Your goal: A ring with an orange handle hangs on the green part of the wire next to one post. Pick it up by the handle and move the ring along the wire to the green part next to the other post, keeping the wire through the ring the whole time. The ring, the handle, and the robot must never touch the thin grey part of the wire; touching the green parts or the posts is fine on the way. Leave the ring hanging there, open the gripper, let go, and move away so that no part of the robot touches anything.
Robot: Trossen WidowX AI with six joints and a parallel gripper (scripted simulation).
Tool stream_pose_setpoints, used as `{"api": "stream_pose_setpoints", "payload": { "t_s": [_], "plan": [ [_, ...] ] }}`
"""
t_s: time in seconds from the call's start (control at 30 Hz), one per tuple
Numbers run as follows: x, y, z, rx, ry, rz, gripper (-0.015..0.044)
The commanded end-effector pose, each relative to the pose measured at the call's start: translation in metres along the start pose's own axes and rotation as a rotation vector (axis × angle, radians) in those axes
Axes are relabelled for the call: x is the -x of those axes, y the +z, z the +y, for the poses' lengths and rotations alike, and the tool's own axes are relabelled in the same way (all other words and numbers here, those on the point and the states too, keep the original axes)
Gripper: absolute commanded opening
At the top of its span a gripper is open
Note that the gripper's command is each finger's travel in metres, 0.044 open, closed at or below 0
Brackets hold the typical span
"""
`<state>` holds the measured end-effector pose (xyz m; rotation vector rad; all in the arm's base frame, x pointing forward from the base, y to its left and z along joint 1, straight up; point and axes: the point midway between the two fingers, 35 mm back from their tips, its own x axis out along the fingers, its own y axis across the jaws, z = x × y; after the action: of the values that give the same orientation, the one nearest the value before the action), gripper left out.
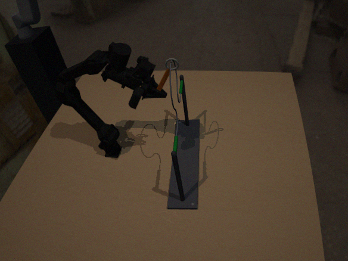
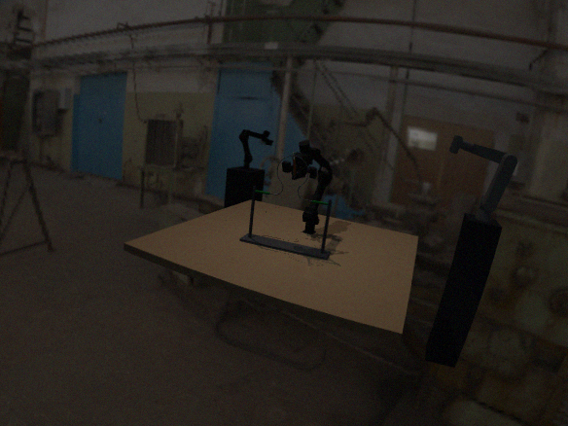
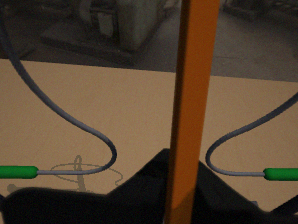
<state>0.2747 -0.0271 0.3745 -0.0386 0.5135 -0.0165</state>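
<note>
My gripper (image 1: 161,92) (image 3: 174,156) is shut on the orange handle (image 1: 164,78) (image 3: 194,85), which slants up from the fingers to the ring. The ring (image 1: 166,64) is around the top of the grey wire arch (image 1: 170,86) (image 3: 50,102); whether it touches the wire cannot be told. The ring is out of the wrist view. The far green part (image 1: 181,87) and near green part (image 1: 176,143) sit lower, beside the far post (image 1: 185,104) and near post (image 1: 178,179). The wrist view shows one green part (image 3: 17,172) left and another green part (image 3: 282,174) right.
The posts stand on a dark base plate (image 1: 188,167) (image 2: 284,244) on the wooden table (image 1: 253,179) (image 2: 360,287). A second arm (image 2: 247,146) and a third arm (image 2: 496,180) stand on black pedestals off the table. Grey wire curves rise beyond the gripper on both sides.
</note>
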Motion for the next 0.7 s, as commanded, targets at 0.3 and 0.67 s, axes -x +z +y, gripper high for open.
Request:
{"api": "stream_pose_setpoints", "payload": {
  "t_s": [0.3,0.67],
  "plan": [
    [0.0022,0.0,-0.0037,0.139,-0.083,-0.026,-0.015],
    [0.0021,0.0005,-0.0069,0.258,-0.153,-0.042,-0.015]
  ]
}}
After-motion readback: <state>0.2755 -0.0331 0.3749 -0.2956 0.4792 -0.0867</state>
